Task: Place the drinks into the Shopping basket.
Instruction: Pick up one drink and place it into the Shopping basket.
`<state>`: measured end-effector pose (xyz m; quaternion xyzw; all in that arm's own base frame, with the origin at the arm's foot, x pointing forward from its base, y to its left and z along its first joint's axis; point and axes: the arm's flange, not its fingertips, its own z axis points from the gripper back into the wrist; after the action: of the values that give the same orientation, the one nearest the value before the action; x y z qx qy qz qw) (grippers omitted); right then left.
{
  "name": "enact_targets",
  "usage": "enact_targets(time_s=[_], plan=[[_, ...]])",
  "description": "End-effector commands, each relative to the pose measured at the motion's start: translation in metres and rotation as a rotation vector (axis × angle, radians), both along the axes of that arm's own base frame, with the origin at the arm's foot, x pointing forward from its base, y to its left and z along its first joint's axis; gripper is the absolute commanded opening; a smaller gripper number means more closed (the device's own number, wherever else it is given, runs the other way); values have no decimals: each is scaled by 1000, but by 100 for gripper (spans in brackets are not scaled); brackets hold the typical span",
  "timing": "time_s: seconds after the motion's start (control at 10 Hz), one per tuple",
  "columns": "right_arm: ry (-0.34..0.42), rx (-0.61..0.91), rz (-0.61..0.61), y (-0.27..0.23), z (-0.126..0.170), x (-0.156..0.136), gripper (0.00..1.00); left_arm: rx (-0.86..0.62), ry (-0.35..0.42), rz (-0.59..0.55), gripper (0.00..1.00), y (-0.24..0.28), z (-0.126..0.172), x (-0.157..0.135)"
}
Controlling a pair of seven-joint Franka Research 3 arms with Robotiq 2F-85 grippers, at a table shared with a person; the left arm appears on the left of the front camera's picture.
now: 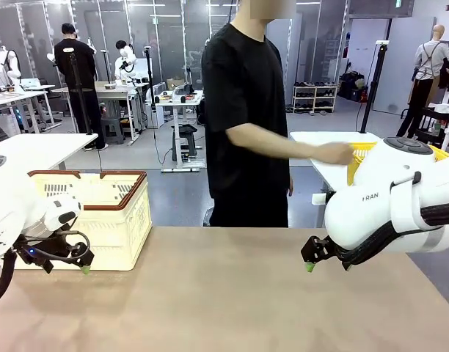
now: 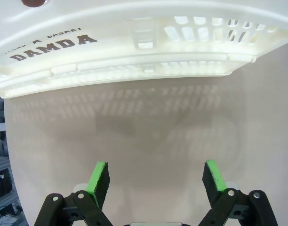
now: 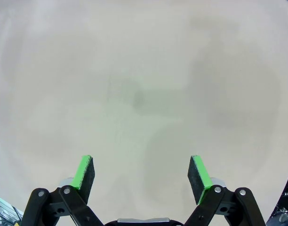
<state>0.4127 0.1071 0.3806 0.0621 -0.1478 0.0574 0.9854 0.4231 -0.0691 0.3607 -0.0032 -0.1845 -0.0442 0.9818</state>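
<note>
The left gripper [image 1: 67, 262] hangs low over the table [image 1: 210, 293] at its left edge, just in front of the basket [image 1: 114, 220], with its jaws spread wide and only bare tabletop between its pads [image 2: 99, 179]. The right gripper [image 1: 323, 262] hangs low over the right side of the table, well apart from the basket, its jaws also spread over bare tabletop. The basket stands upright on the far left of the table. Its wall hides what lies inside. Behind the table, the person reaches a hand [image 1: 334, 152] towards a yellow basket [image 1: 360, 150] on another table.
</note>
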Motion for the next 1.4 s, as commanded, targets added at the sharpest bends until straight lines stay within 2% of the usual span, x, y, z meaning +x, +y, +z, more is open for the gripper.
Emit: enact_targets(time_s=[0.0, 1.3], plan=[[1, 1, 2, 0, 0, 0, 100, -5, 2, 14, 100, 1, 0, 0], [1, 1, 2, 0, 0, 0, 100, -5, 2, 14, 100, 1, 0, 0]])
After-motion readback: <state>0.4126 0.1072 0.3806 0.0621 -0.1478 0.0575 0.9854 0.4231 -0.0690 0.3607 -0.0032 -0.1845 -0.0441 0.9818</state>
